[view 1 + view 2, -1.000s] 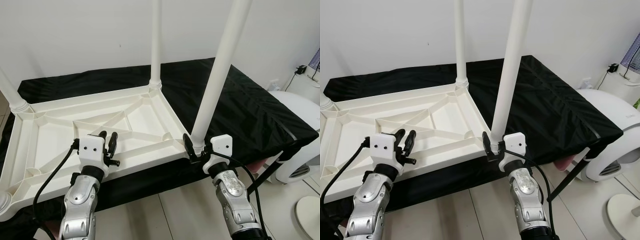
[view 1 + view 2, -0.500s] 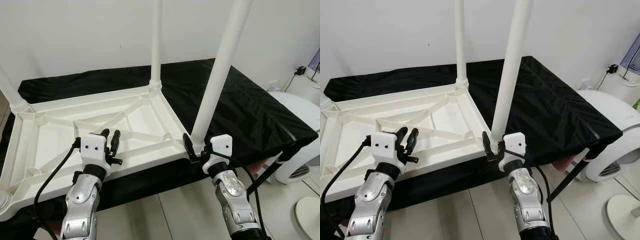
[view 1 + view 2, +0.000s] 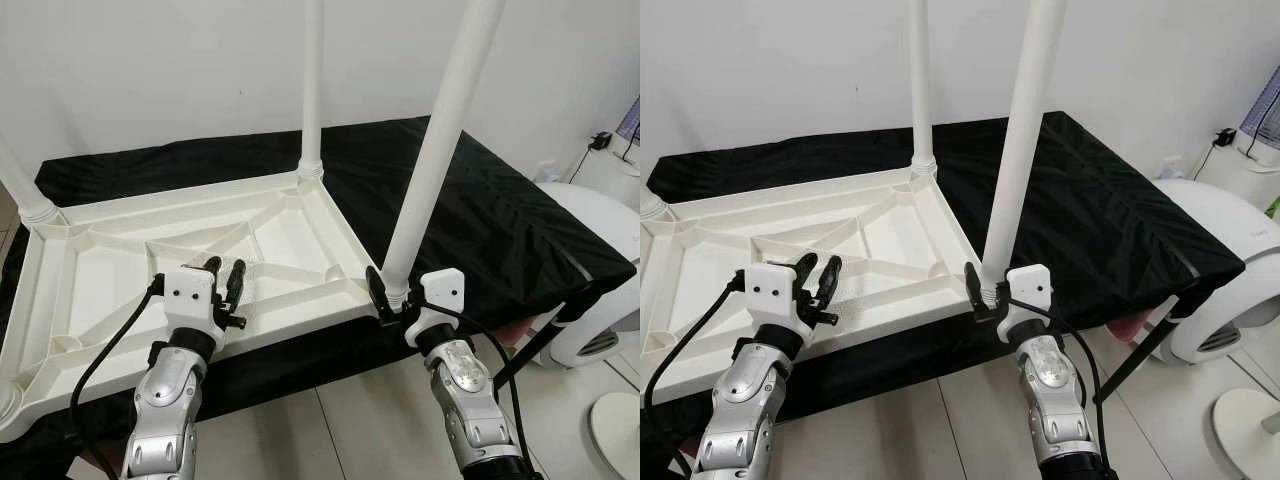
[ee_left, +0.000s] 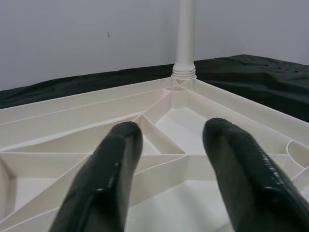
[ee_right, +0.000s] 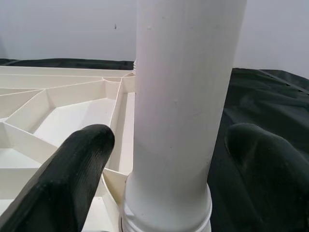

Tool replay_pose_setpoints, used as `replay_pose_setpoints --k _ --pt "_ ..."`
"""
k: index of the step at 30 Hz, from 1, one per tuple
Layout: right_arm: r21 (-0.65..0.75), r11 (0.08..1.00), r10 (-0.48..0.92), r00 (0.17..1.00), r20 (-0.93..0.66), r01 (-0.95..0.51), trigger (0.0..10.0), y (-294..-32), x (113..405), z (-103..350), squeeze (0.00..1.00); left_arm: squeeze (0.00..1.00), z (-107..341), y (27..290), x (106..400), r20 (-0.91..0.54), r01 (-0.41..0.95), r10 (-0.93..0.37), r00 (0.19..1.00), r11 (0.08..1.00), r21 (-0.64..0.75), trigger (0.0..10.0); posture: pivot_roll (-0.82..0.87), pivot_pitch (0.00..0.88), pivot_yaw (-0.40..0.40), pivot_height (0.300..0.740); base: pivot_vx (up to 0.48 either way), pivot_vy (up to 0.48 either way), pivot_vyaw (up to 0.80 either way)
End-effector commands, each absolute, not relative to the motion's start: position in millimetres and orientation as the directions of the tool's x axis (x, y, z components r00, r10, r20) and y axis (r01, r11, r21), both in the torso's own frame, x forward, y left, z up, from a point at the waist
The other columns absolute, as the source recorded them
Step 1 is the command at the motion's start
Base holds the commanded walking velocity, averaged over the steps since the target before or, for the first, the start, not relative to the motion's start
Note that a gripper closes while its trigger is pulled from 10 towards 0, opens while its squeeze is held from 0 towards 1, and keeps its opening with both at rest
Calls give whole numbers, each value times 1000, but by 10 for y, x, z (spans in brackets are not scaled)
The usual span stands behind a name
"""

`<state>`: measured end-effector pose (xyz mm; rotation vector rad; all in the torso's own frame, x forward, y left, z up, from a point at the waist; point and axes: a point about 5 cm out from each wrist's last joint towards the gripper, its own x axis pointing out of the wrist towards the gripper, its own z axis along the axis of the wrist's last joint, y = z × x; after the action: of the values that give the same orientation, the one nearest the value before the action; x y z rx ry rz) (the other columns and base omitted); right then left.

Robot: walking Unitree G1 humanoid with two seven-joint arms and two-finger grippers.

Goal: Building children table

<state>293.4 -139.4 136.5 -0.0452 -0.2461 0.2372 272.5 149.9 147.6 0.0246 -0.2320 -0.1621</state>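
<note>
My right end effector (image 3: 388, 300) sits at the base of the near right leg (image 3: 437, 150) of the upturned white table top (image 3: 110, 250). My two black fingers (image 5: 72, 179) stand one on each side of the leg, just above its threaded collar. In my right wrist view there is a gap between each finger and the leg, so I am set wide around it rather than clamped on it. The leg rises straight up from the corner socket directly between my fingers.

My left end effector (image 3: 226, 280) hovers over the near long edge of the table top, fingers (image 4: 113, 164) parted a little and holding nothing. Ahead of those fingers lie the ribbed underside and, at the far corner, another upright leg (image 3: 311, 90) in its socket. Off to the far left of my left end effector a third leg (image 3: 25, 190) stands in its corner.

The table top rests upside down on a surface covered by a black cloth (image 3: 500, 210), which stretches beyond my right end effector. Further right of it sits a rounded white appliance (image 3: 600, 260) on the tiled floor (image 3: 370, 420).
</note>
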Motion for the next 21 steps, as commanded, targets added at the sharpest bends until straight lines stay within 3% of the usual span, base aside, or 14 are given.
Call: replay_pose_setpoints --k 1,3,4,5,6,7,8,9,10,11,21 --pt "-69 972 234 944 234 -224 10000 -1388 2937 1373 0 1000 1431 1436 2733 216 88 -82 973 996 -17 10000 -41 33 1 740 0 0 0" --pt "-69 972 234 944 234 -224 10000 -1388 2937 1373 0 1000 1431 1436 2733 216 88 -82 973 996 -17 10000 -41 33 1 740 0 0 0" --pt "-69 972 234 944 233 -224 10000 -1385 2936 1370 0 471 1431 1437 2736 213 84 -80 974 996 -9 10000 -41 33 0 740 0 0 0" --pt "-69 972 234 944 233 -224 10000 -1385 2936 1370 0 471 1431 1437 2736 213 84 -80 974 996 -9 10000 -41 33 0 740 0 0 0" --pt "-68 972 234 944 233 -224 10000 -1383 2936 1368 0 894 1443 1431 2733 225 99 -91 970 995 -27 10000 -42 33 0 740 0 0 0" --pt "-68 972 234 944 233 -224 10000 -1383 2936 1368 0 894 1443 1431 2733 225 99 -91 970 995 -27 10000 -42 33 0 740 0 0 0" --pt "-68 972 233 944 233 -224 10000 -1382 2936 1368 0 1000 1454 1427 2729 232 109 -98 968 993 -38 10000 -42 33 0 740 0 0 0" --pt "-68 972 233 944 233 -224 10000 -1382 2936 1368 0 1000 1454 1427 2729 232 109 -98 968 993 -38 10000 -42 33 0 740 0 0 0" --pt "-69 972 233 944 234 -223 10000 -1381 2940 1372 0 302 1453 1418 2745 223 103 -96 970 995 -17 10000 -42 33 1 740 0 0 0" --pt "-70 972 233 944 235 -223 10000 -1382 2943 1375 0 0 1452 1412 2751 219 101 -97 971 995 -9 10000 -42 34 1 740 0 0 0" --pt "-74 971 238 942 235 -227 10000 -1380 2942 1380 0 0 1463 1379 2753 223 110 -106 969 994 -5 10000 -42 42 1 740 0 0 0"
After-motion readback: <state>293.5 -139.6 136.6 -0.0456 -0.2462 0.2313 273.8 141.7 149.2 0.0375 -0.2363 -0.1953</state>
